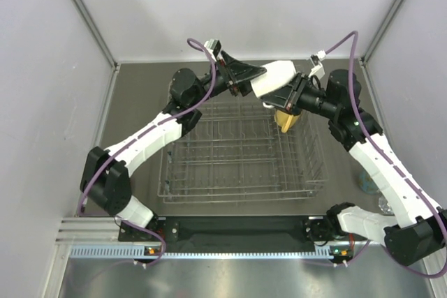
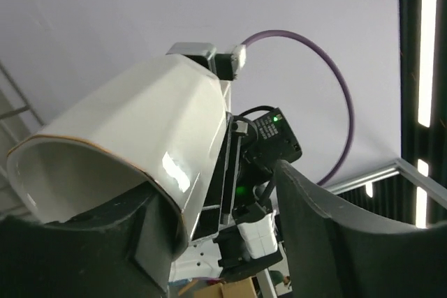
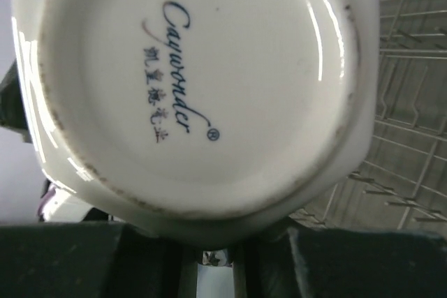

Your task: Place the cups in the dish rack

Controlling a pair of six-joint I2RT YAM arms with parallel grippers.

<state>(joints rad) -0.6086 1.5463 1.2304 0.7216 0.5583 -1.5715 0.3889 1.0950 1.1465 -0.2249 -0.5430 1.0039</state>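
Observation:
The white mug (image 1: pixel 272 77) hangs on its side above the far edge of the dish rack (image 1: pixel 167 188), between my two grippers. My left gripper (image 1: pixel 253 80) is open. In the left wrist view (image 2: pixel 223 242) its fingers (image 2: pixel 349 242) stand wide apart, with the mug's rim (image 2: pixel 98 165) against the left one. My right gripper (image 1: pixel 290 95) is at the mug's base, which fills the right wrist view (image 3: pixel 195 82). Its fingers (image 3: pixel 223 259) stand close together under the mug, and the grip point is hidden. A yellow mug (image 1: pixel 288 121) sits in the rack's far right corner.
A bluish cup (image 1: pixel 366 181) and another small object (image 1: pixel 385 204) stand on the table right of the rack, partly hidden by the right arm. The rack's wire floor (image 3: pixel 412 137) shows beside the mug. White walls enclose the table on three sides.

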